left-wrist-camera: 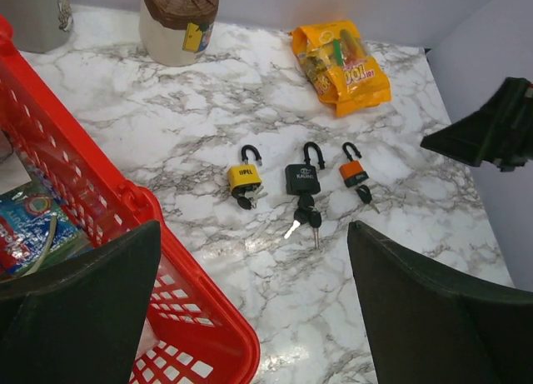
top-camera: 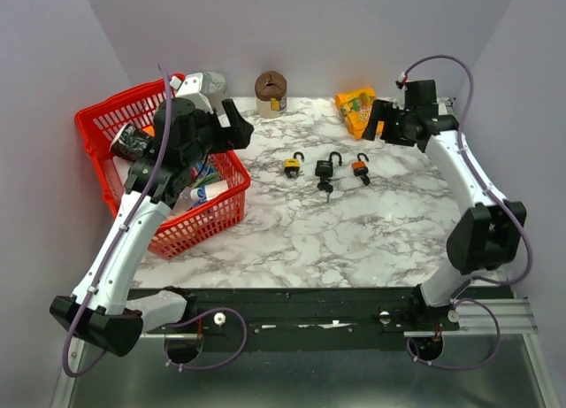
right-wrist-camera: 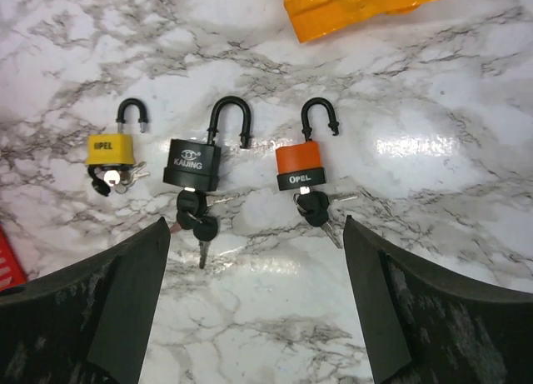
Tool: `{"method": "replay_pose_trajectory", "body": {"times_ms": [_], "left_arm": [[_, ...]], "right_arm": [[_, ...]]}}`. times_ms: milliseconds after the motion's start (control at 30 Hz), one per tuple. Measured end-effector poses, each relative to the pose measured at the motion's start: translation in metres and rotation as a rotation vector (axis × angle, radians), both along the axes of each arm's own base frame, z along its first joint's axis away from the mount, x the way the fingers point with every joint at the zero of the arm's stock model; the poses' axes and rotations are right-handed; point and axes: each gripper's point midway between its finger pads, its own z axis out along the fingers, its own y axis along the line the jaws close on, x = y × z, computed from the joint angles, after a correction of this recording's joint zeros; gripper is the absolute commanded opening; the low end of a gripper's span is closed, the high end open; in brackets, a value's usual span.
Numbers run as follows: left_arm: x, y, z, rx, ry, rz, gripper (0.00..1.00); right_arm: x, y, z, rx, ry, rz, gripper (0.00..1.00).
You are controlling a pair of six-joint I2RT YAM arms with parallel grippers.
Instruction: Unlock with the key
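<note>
Lying on white marbled tabletop point(top-camera: 354, 235): yellow-bodied padlock point(right-wrist-camera: 111, 148), black padlock point(right-wrist-camera: 192, 165) and orange padlock point(right-wrist-camera: 299, 166) in a row; shackles open, keys point(right-wrist-camera: 198, 221) seated in each.
Left gripper point(left-wrist-camera: 254, 259): fingers held apart, empty, beside red plastic basket point(top-camera: 199, 227).
Right gripper point(right-wrist-camera: 254, 259): fingers held apart, empty, above the padlocks.

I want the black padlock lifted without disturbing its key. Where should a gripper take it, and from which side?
Probably the black padlock by its rectangular body, coming from straight above and closing across its left and right edges. It lies flat, open shackle at the far end, keys at the near end; the yellow padlock and orange padlock lie apart on either side.
</note>
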Motion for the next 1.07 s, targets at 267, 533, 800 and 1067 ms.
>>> {"method": "replay_pose_trajectory", "body": {"times_ms": [267, 533, 800, 1067], "left_arm": [[-0.018, 0.021, 0.026, -0.004, -0.112, 0.062, 0.99], [-0.034, 0.034, 0.016, -0.004, -0.137, 0.099, 0.99], [-0.034, 0.039, 0.014, -0.004, -0.136, 0.126, 0.99], [-0.033, 0.041, 0.01, -0.009, -0.126, 0.146, 0.99]], "right_arm": [[-0.064, -0.01, 0.083, 0.047, -0.22, -0.024, 0.93], [-0.128, -0.02, 0.141, 0.081, -0.502, -0.026, 0.96], [-0.143, -0.023, 0.157, 0.082, -0.619, -0.019, 0.96], [-0.141, -0.023, 0.155, 0.078, -0.618, -0.017, 0.96]]}}
